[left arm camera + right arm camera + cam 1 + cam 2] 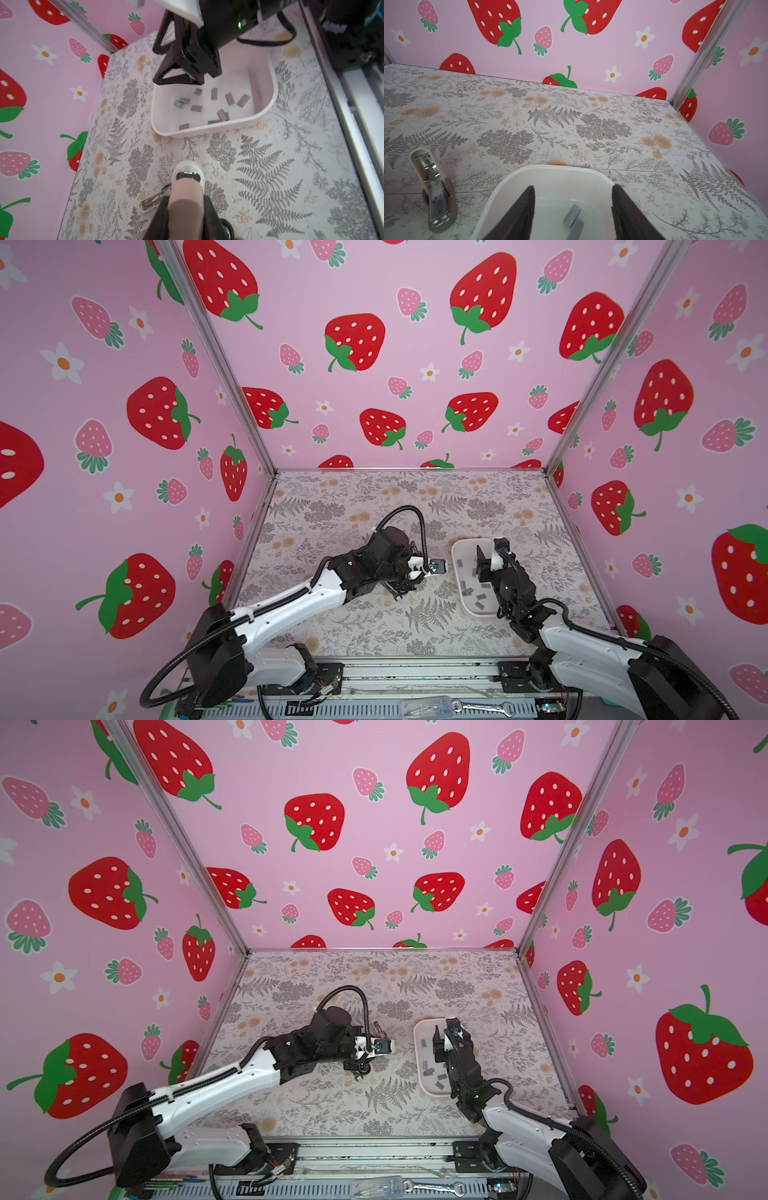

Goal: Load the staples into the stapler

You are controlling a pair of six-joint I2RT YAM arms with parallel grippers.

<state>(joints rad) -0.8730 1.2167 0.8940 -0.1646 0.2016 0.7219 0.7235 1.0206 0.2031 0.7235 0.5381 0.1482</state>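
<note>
The stapler [187, 193] is small and beige-pink, with a white end. It is held up hinged open left of the tray, and its silver metal inside [428, 172] is bare. My left gripper [186, 207] is shut on its body; in both top views that gripper [401, 591] hides most of it. Several grey staples [196, 108] lie loose in a white tray [207, 131]. My right gripper [573, 187] hangs open over the tray [550, 167], and two staples [572, 213] lie below the gap between its fingers, untouched. In a top view the right gripper [488, 558] is over the tray's far half.
The tray [461, 556] sits right of centre on the floral table. Strawberry-print walls with aluminium posts close off the left, back and right. On the front rail lie a wrench [484, 707] and a clear plastic pouch [428, 703].
</note>
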